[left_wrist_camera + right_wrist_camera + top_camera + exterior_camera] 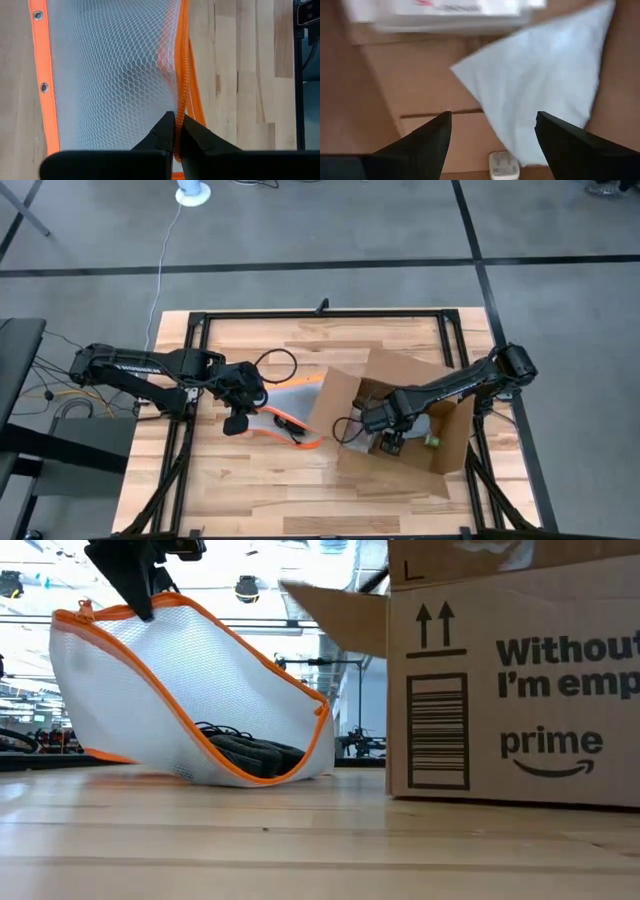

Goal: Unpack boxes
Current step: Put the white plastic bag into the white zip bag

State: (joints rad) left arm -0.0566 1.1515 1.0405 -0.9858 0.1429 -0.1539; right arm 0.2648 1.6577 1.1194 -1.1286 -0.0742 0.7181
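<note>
Overhead, the cardboard box [400, 425] is seen open on the wooden table [260, 490], right of centre at about four o'clock from the table's middle, with its flaps spread. The right gripper [392, 442] is lowered inside it, and the left gripper [237, 420] is placed at nine o'clock from the box, over the end of the orange-edged mesh pouch [290, 405] that lies just beside the box's flap. At table height, the box [515, 690] is shown at three o'clock, with its barcode, arrows and black lettering turned to the camera; the pouch [190, 690] is held up by its top edge at ten o'clock, with dark items resting in its bottom. Past the left wrist, the left gripper [176, 131] is seen clenched on the pouch's orange zipper edge [181, 90]. Past the right wrist, the right gripper [492, 131] is seen spread wide and grasping nothing, above the box floor, with a pale blue sheet [550, 85] lying ahead of it.
</note>
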